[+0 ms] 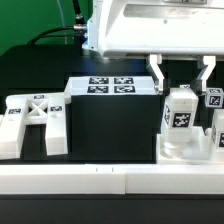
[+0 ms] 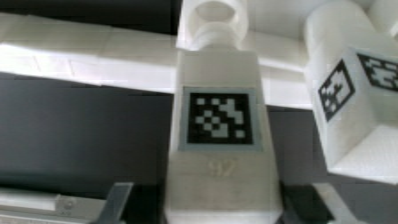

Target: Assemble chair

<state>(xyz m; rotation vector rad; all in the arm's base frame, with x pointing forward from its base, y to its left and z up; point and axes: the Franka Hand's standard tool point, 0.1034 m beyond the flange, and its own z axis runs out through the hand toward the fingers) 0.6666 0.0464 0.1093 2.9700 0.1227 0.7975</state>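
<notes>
**Gripper Closed on the Upright Chair Post**

A chunky white plastic post with a black-and-white square tag on its face [image 1: 180, 112] was held upright above the black table [image 1: 110, 135]. Every other place here is given from that post.

The large smooth white robot gripper [image 1: 181, 80] hung directly above it. Its two dark fingers [image 1: 157, 72] were closed, one on each side of the post's top. The fingers pinched the post. In the wrist view the post ran straight up the middle between the finger pads, and its tag was sharp.

Beneath the post lay a wider white plastic slab [image 1: 190, 150]. The post seemed to rest on it, though the joint between them was too small to make out.

Just beside the post, toward the exterior view's right, sat a white block with tags on its faces [image 1: 214, 100].

Well apart from the post, toward the exterior view's left, the white X-braced frame [image 1: 35, 115] lay flat on the table.

Between the frame and the post, and farther from the camera, lay the marker board [image 1: 110, 86] with its four tags facing up.

In front of the post, a long white rail [image 1: 100, 182] ran along the table's near edge.
</notes>
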